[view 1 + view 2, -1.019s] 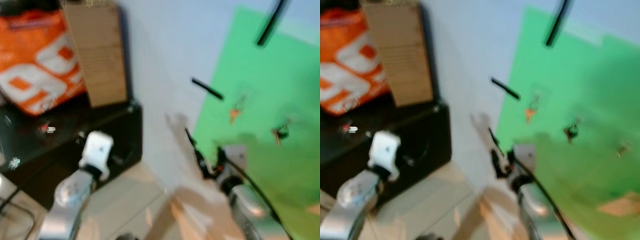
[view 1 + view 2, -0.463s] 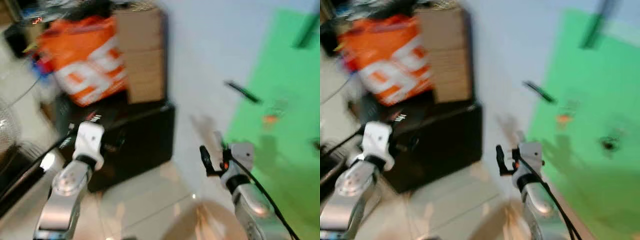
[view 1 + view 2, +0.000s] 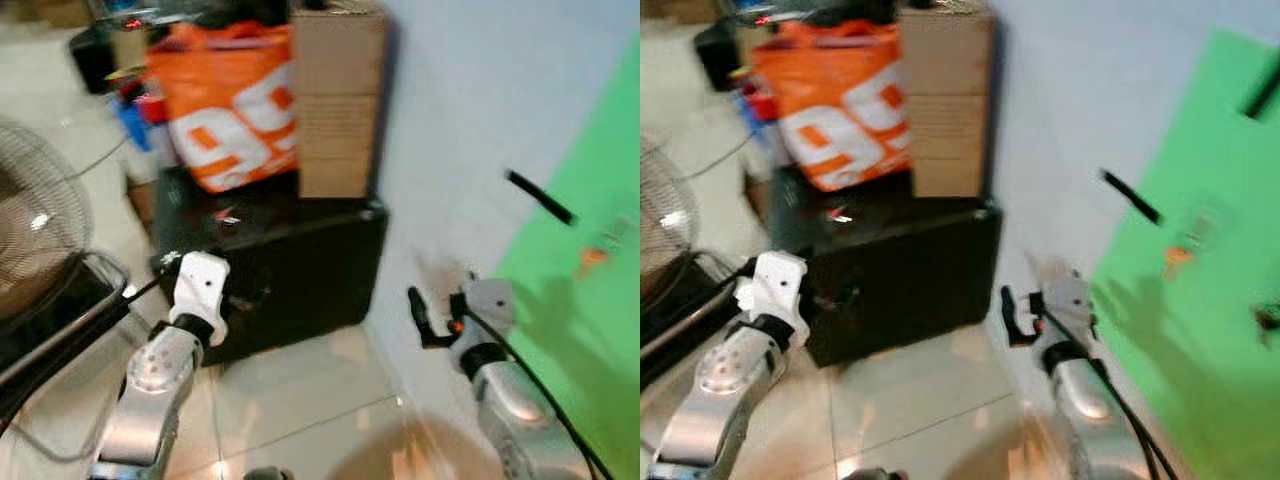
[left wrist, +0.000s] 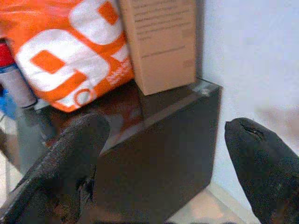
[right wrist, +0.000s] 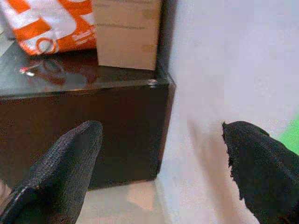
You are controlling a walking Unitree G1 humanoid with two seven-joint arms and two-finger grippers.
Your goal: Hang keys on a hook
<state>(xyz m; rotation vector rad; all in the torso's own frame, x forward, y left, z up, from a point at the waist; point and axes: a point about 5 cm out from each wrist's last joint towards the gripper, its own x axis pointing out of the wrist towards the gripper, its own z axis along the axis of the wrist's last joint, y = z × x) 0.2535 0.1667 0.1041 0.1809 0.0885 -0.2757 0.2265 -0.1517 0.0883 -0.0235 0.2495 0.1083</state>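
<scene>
A small red and silver object, possibly the keys (image 5: 28,71), lies on the glossy top of the black cabinet (image 3: 300,280); it is too blurred to be sure. On the wall to the right, a strip of black tape is stuck across the edge of the green board (image 3: 1200,330), where an orange-tagged key (image 3: 1177,252) hangs. My left gripper (image 4: 163,154) is open, held in front of the cabinet with nothing between its fingers. My right gripper (image 5: 161,163) is open and empty too, facing the cabinet's corner and the white wall.
An orange bag (image 3: 235,110) and a cardboard box (image 3: 338,100) stand on the cabinet against the white wall (image 3: 460,120). A floor fan (image 3: 35,230) is at the left. Pale tiled floor (image 3: 300,400) lies below the arms.
The camera has swung left: the green board has slid to the right edge, and the fan has come into view. Both grippers stay raised and empty.
</scene>
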